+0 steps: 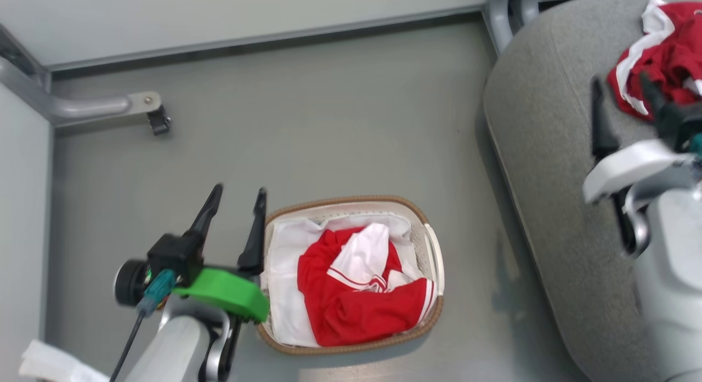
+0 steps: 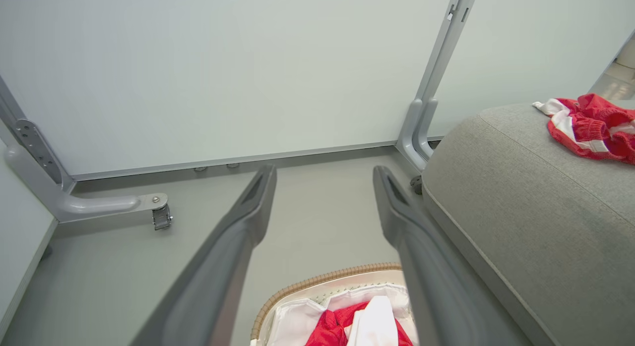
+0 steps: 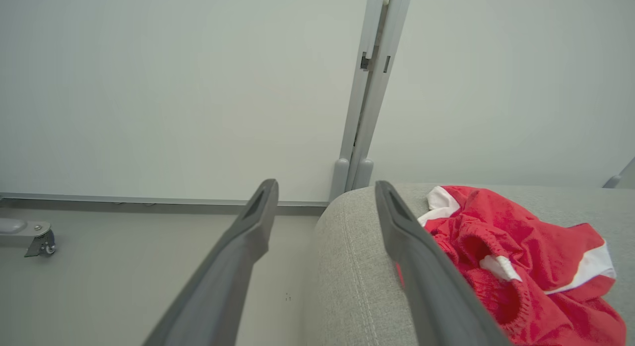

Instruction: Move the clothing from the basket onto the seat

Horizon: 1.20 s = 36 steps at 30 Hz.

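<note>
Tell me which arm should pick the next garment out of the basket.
Left. The left gripper hangs open right beside the basket holding red clothing; the right gripper is open over the seat, away from it.

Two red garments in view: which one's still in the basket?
The red garment with the folded white panel, bunched in the basket beside the left gripper. The other red garment already lies on the grey seat, by the right gripper.
</note>
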{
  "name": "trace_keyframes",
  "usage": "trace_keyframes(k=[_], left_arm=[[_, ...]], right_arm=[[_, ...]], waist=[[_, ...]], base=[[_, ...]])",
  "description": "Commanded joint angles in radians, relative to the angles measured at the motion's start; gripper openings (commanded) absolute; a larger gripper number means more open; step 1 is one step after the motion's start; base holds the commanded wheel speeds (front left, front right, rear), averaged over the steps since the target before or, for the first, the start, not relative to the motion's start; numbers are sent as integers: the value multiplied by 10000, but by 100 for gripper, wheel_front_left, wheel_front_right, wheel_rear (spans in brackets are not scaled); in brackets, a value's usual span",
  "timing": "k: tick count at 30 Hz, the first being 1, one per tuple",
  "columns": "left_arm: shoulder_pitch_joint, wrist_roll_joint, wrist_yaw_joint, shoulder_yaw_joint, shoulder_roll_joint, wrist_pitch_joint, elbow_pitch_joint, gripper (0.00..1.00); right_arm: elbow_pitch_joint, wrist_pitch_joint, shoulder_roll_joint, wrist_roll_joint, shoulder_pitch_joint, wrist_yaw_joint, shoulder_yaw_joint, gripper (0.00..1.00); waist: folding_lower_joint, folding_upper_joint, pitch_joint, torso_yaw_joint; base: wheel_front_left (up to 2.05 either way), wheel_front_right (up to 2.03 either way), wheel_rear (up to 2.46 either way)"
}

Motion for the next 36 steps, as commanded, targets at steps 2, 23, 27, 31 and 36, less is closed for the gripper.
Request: trace_keyframes(k=[2, 23, 27, 31, 36], left_arm=[[685, 144, -65, 466, -68, -7, -24, 100], [3411, 1190, -814, 2945, -1188, -8, -338, 100], [3496, 1332, -952, 3144, -1291, -8, -313, 100], [3486, 1478, -1070, 3241, -1401, -9, -247, 100], [3406, 1611, -1204, 3352, -1476, -9, -155, 100]], right_arm=[[-266, -88, 341, -81, 753, -14, -25, 100], [-2867, -135, 1715, 459, 5389, -14, 818, 100], [-2879, -136, 1718, 577, 5552, -14, 969, 100], [-2827, -135, 1719, 541, 5574, -14, 968, 100], [-2747, -135, 1720, 559, 5480, -14, 953, 100]], waist=[[1, 0, -861, 668], [1, 0, -2032, 819], [1, 0, -2052, 798], [1, 0, -2053, 806], [1, 0, -2037, 816]], base=[[0, 0, 0], [0, 0, 0], [0, 0, 0], [0, 0, 0], [0, 0, 0]])
